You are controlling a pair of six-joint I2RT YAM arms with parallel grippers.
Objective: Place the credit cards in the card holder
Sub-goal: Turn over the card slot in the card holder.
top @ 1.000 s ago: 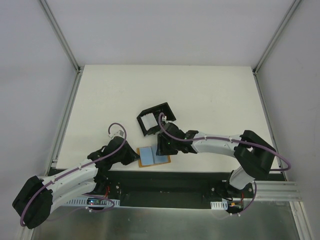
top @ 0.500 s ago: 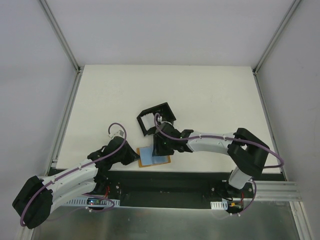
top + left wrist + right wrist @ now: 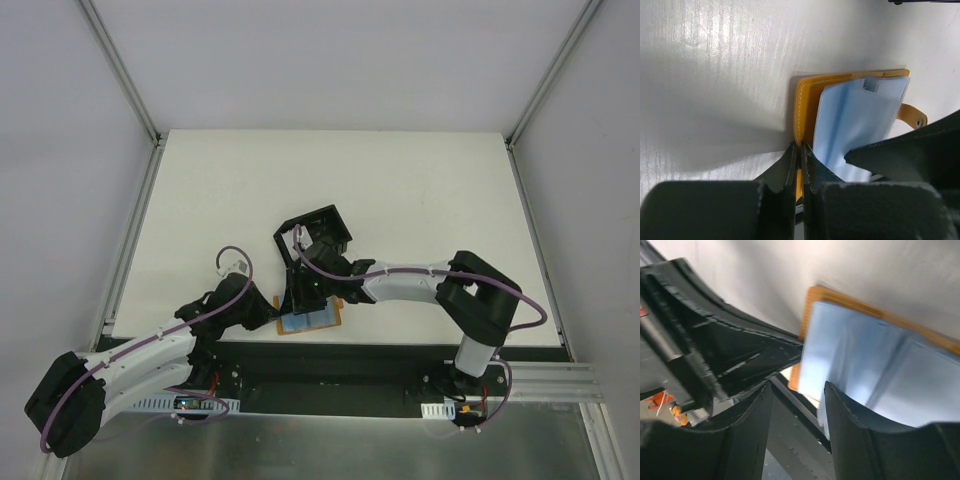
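Near the counter's [image 3: 400, 180] front edge, the left claw [image 3: 799, 155] clamped the wallet's [image 3: 803, 100] rim while the right claw [image 3: 796, 390], spread apart over its blue sleeves [image 3: 855, 125], apparently next needed to pinch out a card.

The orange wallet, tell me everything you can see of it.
The wallet looks like tan-orange leather with pale stitching, lying open on the white table near its front edge. Light blue plastic sleeves fan from it, and a snap strap sticks out. The left gripper pinches its edge; the open right gripper is at the sleeves.
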